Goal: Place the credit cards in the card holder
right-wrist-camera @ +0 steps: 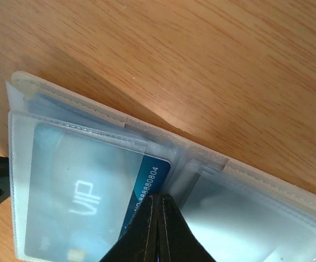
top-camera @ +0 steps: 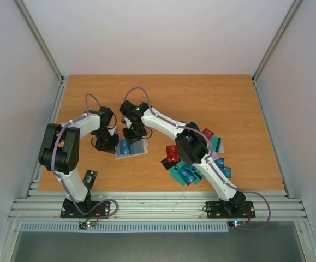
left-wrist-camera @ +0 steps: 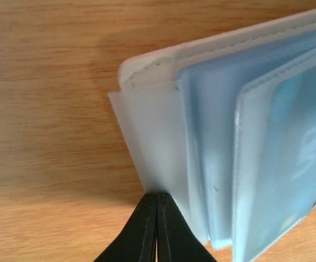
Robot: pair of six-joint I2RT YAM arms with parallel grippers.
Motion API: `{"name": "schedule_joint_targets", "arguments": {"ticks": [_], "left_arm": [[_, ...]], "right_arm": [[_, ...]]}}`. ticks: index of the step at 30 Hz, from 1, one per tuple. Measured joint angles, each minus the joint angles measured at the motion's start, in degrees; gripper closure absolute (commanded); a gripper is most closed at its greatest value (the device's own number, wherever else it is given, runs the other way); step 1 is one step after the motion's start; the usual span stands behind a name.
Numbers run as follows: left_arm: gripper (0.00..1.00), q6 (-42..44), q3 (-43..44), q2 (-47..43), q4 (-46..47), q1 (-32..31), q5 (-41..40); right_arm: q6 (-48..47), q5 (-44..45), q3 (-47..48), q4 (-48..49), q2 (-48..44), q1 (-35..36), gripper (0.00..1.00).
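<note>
The open holder (top-camera: 131, 148) lies left of centre on the worktop (top-camera: 228, 103), the closed left hand (left-wrist-camera: 157, 196) touching a clear sleeve's (left-wrist-camera: 152, 142) edge, the closed right hand (right-wrist-camera: 158, 197) at a half-inserted blue card (right-wrist-camera: 151, 176), loose cards (top-camera: 188, 173) piled further right.

A wooden table (top-camera: 239, 109) with an orange-brown grain carries everything. The card holder (top-camera: 138, 148) lies open and flat on it near the middle, clear sleeves up, with a blue card showing inside one sleeve. To its right the credit cards (top-camera: 188, 174) lie in a loose overlapping heap, mostly teal and blue, with red ones at the heap's left and far edges
</note>
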Motion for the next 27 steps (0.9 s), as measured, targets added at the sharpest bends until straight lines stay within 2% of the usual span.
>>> {"name": "schedule_joint_targets", "arguments": {"ticks": [10,18,21,24,27], "left_arm": [[0.95,0.17,0.00,0.04,0.11,-0.02,0.48],[0.94,0.15,0.00,0.04,0.42,-0.15,1.14],[0.91,-0.07,0.00,0.02,0.42,-0.20,1.11],[0.81,-0.48,0.02,-0.46,0.39,-0.20,1.09],[0.78,-1.46,0.24,-2.75,0.31,-0.20,1.11]], "right_arm": [[0.39,-2.10,1.42,-0.11,0.70,0.04,0.99],[0.92,-6.03,-3.82,2.97,-2.80,0.13,0.99],[1.01,-6.10,-6.21,3.39,-5.44,-0.24,0.99],[1.07,-6.14,-9.01,3.93,-8.83,-0.85,0.99],[1.18,-6.45,-12.31,4.81,-12.46,-2.21,0.99]]}}
